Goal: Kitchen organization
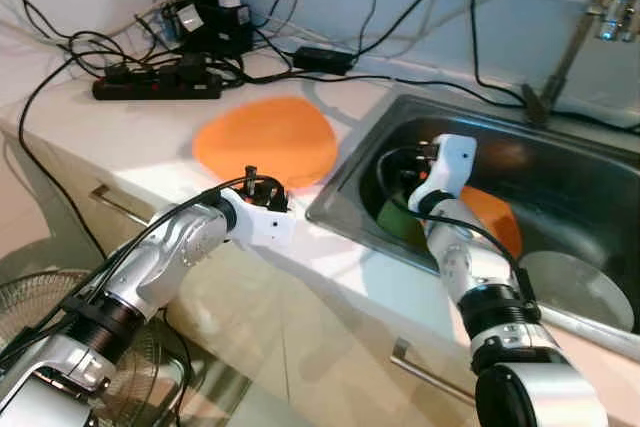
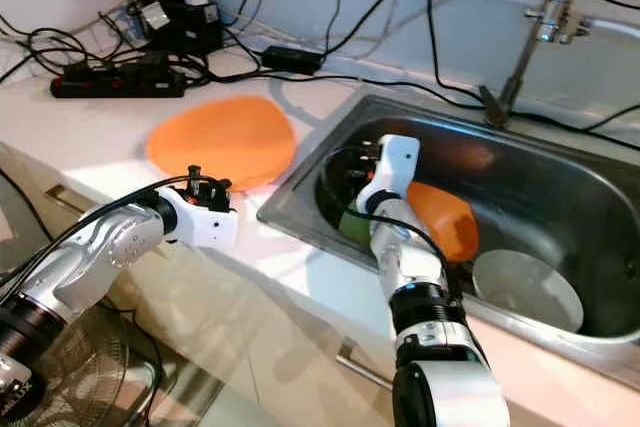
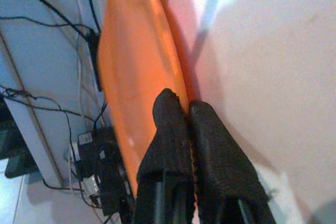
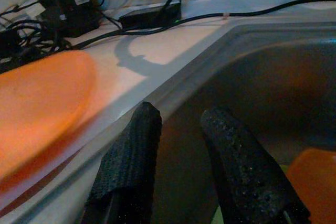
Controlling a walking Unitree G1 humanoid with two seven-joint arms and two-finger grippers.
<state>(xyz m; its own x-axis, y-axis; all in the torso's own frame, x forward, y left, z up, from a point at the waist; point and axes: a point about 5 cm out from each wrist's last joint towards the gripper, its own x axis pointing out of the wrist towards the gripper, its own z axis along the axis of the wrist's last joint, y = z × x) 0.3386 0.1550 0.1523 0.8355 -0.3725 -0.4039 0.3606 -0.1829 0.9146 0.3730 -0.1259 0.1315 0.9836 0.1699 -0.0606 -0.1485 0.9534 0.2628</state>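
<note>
An orange plate (image 1: 265,139) lies flat on the white counter (image 1: 130,142), left of the steel sink (image 1: 350,172). My left gripper (image 1: 258,183) is at the plate's near rim; in the left wrist view its fingers (image 3: 170,129) are pressed together with the orange plate's (image 3: 136,77) edge running into the seam between them. My right gripper (image 4: 181,124) is held level above the sink's left end, open, with nothing between its fingers. Below it lie a green dish (image 1: 393,217), partly hidden, and an orange dish (image 1: 497,219). A white bowl (image 1: 575,287) sits further right in the basin.
A black power strip (image 1: 155,87), adapters and tangled cables crowd the counter's back left. The faucet (image 1: 585,22) rises behind the sink. A floor fan (image 1: 40,312) stands low on the left, and drawer handles (image 1: 425,372) run along the cabinet front.
</note>
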